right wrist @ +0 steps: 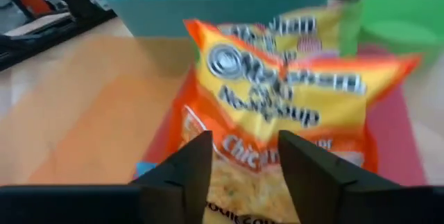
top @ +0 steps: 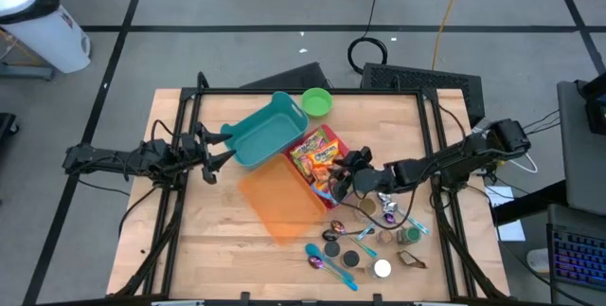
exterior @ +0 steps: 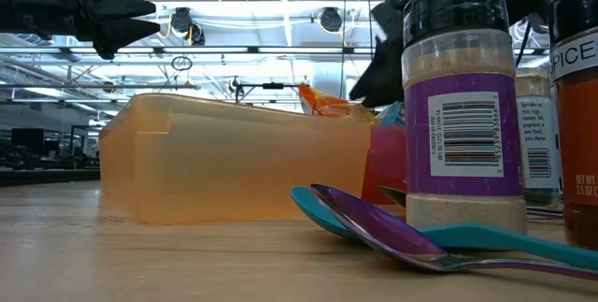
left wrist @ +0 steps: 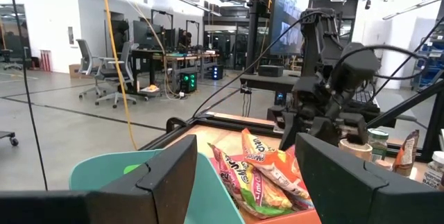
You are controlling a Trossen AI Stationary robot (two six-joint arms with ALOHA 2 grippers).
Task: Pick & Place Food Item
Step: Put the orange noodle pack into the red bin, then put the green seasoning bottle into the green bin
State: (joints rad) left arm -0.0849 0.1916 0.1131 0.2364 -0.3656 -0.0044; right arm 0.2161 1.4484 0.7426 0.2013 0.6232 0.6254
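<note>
Noodle packet [right wrist: 277, 92], light, crinkly and soft, lies in the red bin [top: 305, 147]; my right gripper [right wrist: 239, 158] stands narrowly parted just above it, best pinching a flat edge. Left gripper [top: 216, 159] waits wide beside the teal bin [top: 265, 126].

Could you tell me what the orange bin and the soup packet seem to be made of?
Orange bin: likely translucent plastic with a frosted, matte finish, since light glows through its walls. Soup packet: apparently glossy printed plastic film, judging by its crinkles and bright lettering.

noodle packets [top: 318, 159] in tray [top: 295, 161] — bin [top: 266, 132] left | bowl [top: 317, 102] behind | spoons [top: 331, 263] in front
</note>
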